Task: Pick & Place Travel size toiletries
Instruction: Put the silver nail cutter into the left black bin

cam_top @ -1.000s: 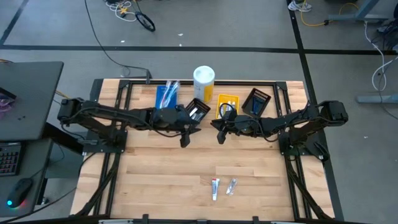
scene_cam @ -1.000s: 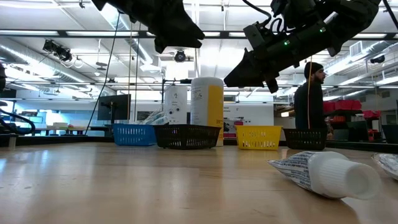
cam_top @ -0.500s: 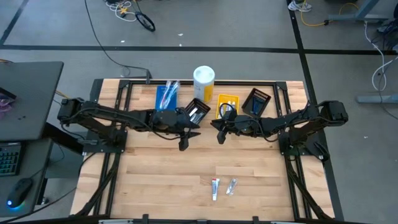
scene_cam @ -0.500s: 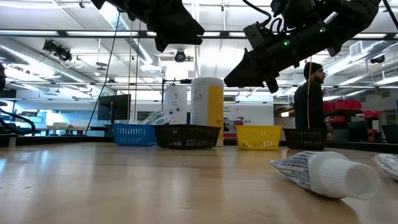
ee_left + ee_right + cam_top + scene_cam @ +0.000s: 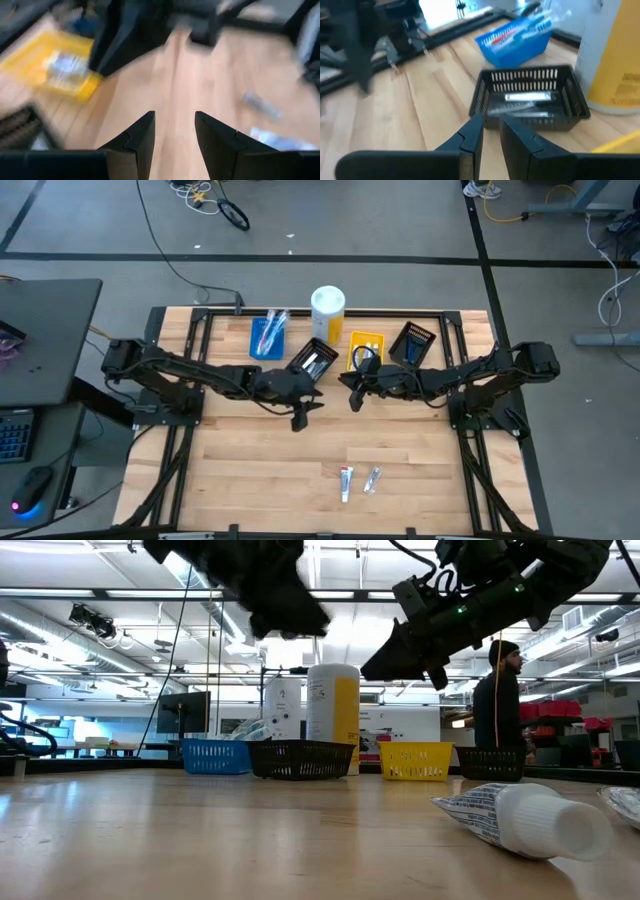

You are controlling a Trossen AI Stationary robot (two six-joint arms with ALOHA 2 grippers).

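Note:
Two small white-and-silver tubes [image 5: 346, 480] [image 5: 372, 478] lie flat near the table's near edge; one tube [image 5: 520, 818] fills the low view's foreground. My left gripper [image 5: 299, 418] hovers open above mid-table, and its wrist view shows both tubes [image 5: 260, 102] [image 5: 280, 141] ahead of the gripper [image 5: 174, 127]. My right gripper [image 5: 355, 396] hangs in the air beside it, fingers slightly apart [image 5: 490, 131], facing the black bin [image 5: 530, 100], which holds a few items. The blue bin [image 5: 268, 333] holds toothbrushes; the yellow bin [image 5: 366, 348] holds tubes.
Along the far edge stand the blue bin, a tall white-and-yellow cylinder [image 5: 328, 310], the black bin [image 5: 317, 358], the yellow bin and a second black bin [image 5: 415, 342]. Bare wood lies between the grippers and the tubes. A person [image 5: 500, 710] stands in the room behind.
My left gripper has moved a little toward the table's near edge, away from the black bin and toward the tubes; its views are blurred with motion. My right arm has kept still.

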